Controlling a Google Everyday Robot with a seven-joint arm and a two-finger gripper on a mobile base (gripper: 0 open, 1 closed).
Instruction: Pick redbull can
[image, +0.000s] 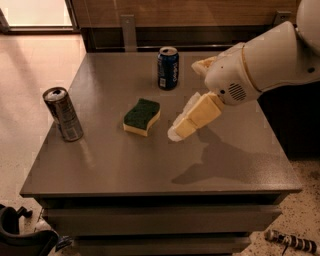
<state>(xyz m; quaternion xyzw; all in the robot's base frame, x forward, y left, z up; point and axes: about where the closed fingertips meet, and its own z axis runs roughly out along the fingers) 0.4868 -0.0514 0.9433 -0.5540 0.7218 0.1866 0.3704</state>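
The redbull can is a slim silver-grey can with dark markings and a shiny top. It stands upright near the left edge of the grey table. My gripper hangs above the middle of the table on a white arm coming in from the right. It is just right of the sponge and well to the right of the can, with nothing seen in it.
A yellow sponge with a green top lies at the table's middle, between the can and the gripper. A wider dark blue can stands at the back centre. A dark cabinet runs behind the table. Tiled floor lies to the left.
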